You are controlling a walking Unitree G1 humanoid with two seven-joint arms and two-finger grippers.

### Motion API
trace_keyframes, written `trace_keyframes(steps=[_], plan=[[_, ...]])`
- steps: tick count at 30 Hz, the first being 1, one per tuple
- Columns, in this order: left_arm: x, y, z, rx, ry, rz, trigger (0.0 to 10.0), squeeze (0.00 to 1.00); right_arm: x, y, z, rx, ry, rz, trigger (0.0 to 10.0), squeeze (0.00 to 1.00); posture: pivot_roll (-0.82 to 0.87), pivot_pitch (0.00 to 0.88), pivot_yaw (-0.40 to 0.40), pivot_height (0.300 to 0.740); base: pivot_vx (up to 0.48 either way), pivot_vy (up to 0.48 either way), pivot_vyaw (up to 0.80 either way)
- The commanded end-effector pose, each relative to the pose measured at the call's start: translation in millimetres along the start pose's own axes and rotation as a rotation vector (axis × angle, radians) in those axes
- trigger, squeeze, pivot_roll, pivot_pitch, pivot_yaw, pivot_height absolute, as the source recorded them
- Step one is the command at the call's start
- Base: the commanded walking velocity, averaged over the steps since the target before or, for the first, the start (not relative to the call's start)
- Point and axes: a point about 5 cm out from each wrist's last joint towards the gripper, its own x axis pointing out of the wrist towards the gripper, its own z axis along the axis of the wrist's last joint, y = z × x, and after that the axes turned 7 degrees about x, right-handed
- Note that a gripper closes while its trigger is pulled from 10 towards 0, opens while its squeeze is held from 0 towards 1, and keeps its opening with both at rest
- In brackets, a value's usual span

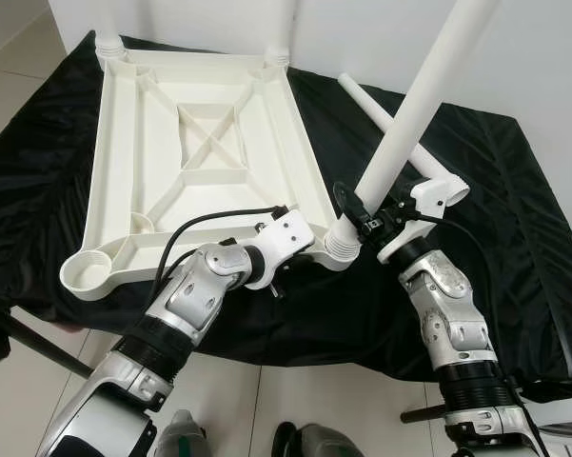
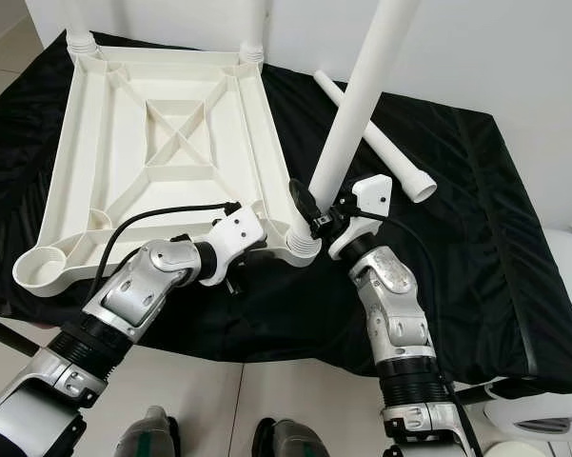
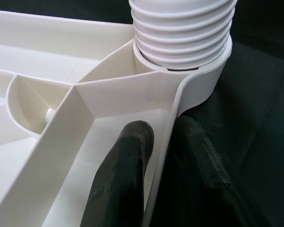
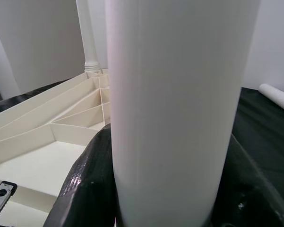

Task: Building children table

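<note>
A white plastic tabletop [image 1: 195, 143] lies upside down on a black cloth, ribs facing up. Two white legs [image 1: 278, 24] stand in its far corners. My right gripper [image 1: 362, 214] is shut on a third white leg [image 1: 424, 90], which leans to the right with its threaded end [image 1: 343, 243] in the near right corner socket. My left gripper [image 3: 156, 156] is shut on the tabletop's rim [image 3: 167, 137] just beside that socket, one finger inside the rim and one outside. A fourth leg [image 1: 400, 133] lies loose on the cloth at the right.
The near left corner socket [image 1: 88, 271] holds no leg. The black cloth [image 1: 514, 219] covers a low surface with bare room at the right. Pale floor tiles [image 1: 266, 409] and my feet show at the bottom. A white wall stands behind.
</note>
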Motion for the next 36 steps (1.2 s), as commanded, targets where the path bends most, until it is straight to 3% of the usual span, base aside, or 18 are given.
trace_keyframes(steps=[1, 12, 15, 21, 36], plan=[[0.9, -1.3, 2, 0.021, 0.006, -0.008, 10.0, 0.00, -13.9, 2.5, -41, 0.058, 0.180, -0.022, 10.0, 0.00, 0.06, 0.098, -0.105, 0.740, 0.000, 0.000, 0.00], [0.6, -2.1, 3, 0.020, 0.004, -0.007, 10.0, 0.00, -17.8, 4.8, -47, 0.044, 0.184, -0.035, 10.0, 0.00, 0.06, 0.098, -0.109, 0.740, 0.000, 0.000, 0.00], [-0.6, -2.0, 3, 0.017, 0.002, -0.003, 10.0, 0.00, -30.7, 1.8, -46, 0.040, 0.166, -0.066, 10.0, 0.00, 0.05, 0.101, -0.108, 0.740, 0.000, 0.000, 0.00], [-0.2, -2.4, 3, 0.015, 0.001, -0.005, 10.0, 0.00, -35.5, -1.2, -45, 0.037, 0.157, -0.112, 10.0, 0.00, 0.05, 0.099, -0.104, 0.740, 0.000, 0.000, 0.00], [0.5, -1.3, 5, 0.022, -0.002, -0.011, 10.0, 0.00, -18.6, -1.4, -37, -0.025, 0.102, -0.327, 10.0, 0.00, 0.06, 0.085, -0.102, 0.740, 0.000, 0.000, 0.00]])
